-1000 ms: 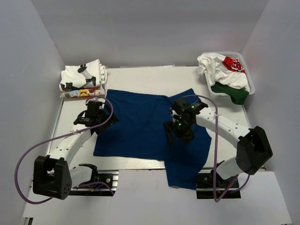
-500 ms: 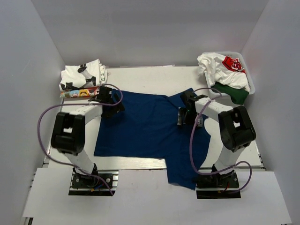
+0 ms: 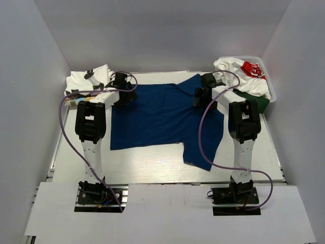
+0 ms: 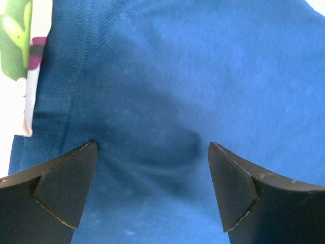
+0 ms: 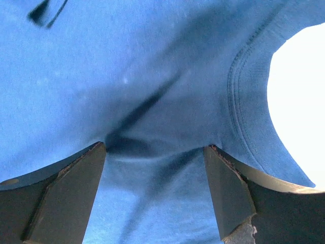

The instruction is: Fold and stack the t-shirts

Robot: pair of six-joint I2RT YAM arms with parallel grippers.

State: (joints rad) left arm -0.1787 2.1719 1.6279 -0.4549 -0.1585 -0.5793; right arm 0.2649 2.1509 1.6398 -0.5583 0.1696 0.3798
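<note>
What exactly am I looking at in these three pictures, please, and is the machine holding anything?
Two robot arms are bolted at the near edge of a white table. The wide picture looks down from above and behind them; the two close-ups come from a camera on each wrist, so the dark wedges are that arm's own fingers. A dark blue t-shirt lies spread on the table. The left gripper and right gripper both reach to its far edge, jaws open over the cloth, clamping nothing. Folded t-shirts sit at the far left; a white basket at the far right holds crumpled shirts.
</note>
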